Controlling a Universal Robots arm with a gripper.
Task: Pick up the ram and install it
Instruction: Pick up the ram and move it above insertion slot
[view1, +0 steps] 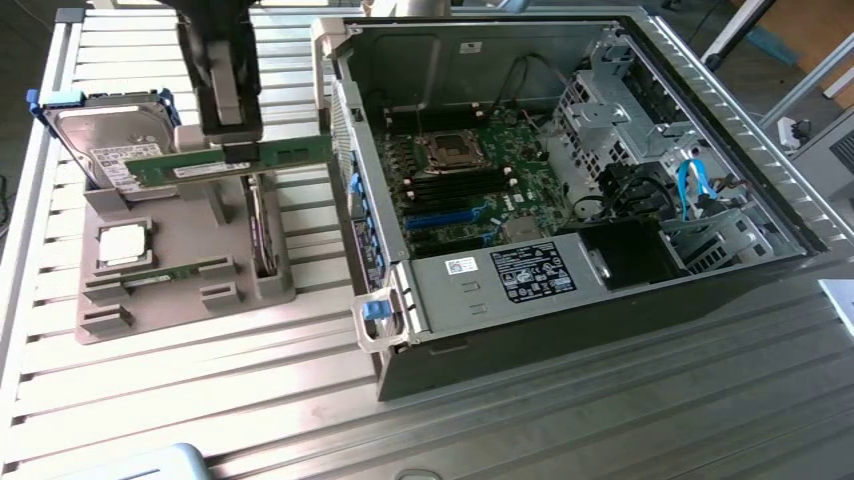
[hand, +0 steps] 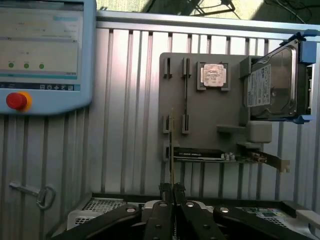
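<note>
- The ram (view1: 287, 152) is clamped in the gripper (view1: 228, 145) and held level above the tray (view1: 180, 230).
- The open case (view1: 400, 70) is seen to the exterior view's right, along the ram's long axis.

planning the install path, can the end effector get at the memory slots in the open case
Probably yes: the end effector is shut on the ram above the grey holder, the case lies open on top, and nothing covers the memory slots.

The ram (view1: 163, 168), a long thin green board with small dark chips, hangs level, on edge, pinched mid-length by the gripper (view1: 230, 148), at the exterior view's far left.
</note>
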